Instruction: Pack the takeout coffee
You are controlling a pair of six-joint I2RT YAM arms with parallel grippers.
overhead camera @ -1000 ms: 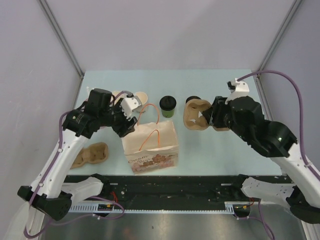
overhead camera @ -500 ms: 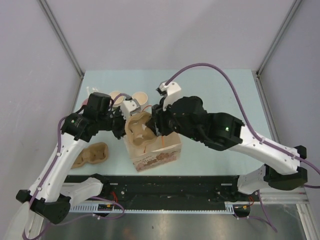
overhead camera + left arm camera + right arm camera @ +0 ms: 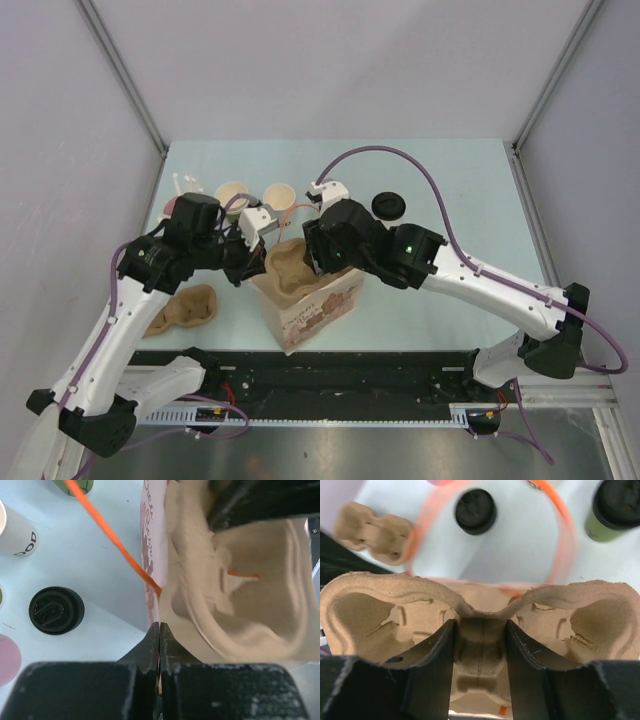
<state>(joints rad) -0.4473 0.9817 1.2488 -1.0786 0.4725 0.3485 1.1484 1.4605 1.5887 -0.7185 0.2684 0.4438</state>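
While left fingers (image 3: 142, 656) pinch bag (image 3: 312, 308) rim, right fingers (image 3: 436, 652) clamp carrier (image 3: 395, 592) waist at mouth.

We see a robotics lab test cell: plain grey panels (image 3: 340, 60) on metal posts (image 3: 122, 72) enclose a pale table (image 3: 470, 175), with a cabled black rail (image 3: 340, 368) along its near edge.

Beige paper bag (image 3: 312, 308) with printed front stands open near the front of the pale blue table (image 3: 460, 200), a bit skewed; thin orange handle (image 3: 112, 542) runs off its rim. Brown pulp cup carrier (image 3: 288, 266) sits tilted in the bag mouth. Second pulp carrier (image 3: 185, 308) lies flat left of the bag, apart. Pink cup (image 3: 176, 205) with white straws at far left
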